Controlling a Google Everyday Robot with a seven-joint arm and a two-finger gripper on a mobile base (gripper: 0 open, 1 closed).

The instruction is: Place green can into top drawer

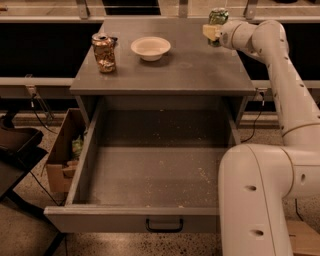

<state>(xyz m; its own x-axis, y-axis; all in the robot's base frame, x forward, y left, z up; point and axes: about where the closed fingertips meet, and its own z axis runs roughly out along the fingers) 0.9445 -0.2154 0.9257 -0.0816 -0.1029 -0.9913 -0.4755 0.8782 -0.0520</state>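
**Green can gripped at the table's far right**

The smooth, rounded cream arm (pixel 280 100) reaches over the flat grey table (pixel 175 70). Beneath it the top drawer (pixel 125 218) stands pulled out. It is deep and box-shaped, with a speckled floor and a dark metal handle (pixel 164 226). A cardboard box (pixel 62 150) on the ground to the left holds something greenish. On the tabletop sit a round white bowl (pixel 150 48) and a dented orange-gold can (pixel 104 52). At the far right edge the gripper (pixel 214 34) has its fingers closed on the green can (pixel 218 15), well apart from the drawer.
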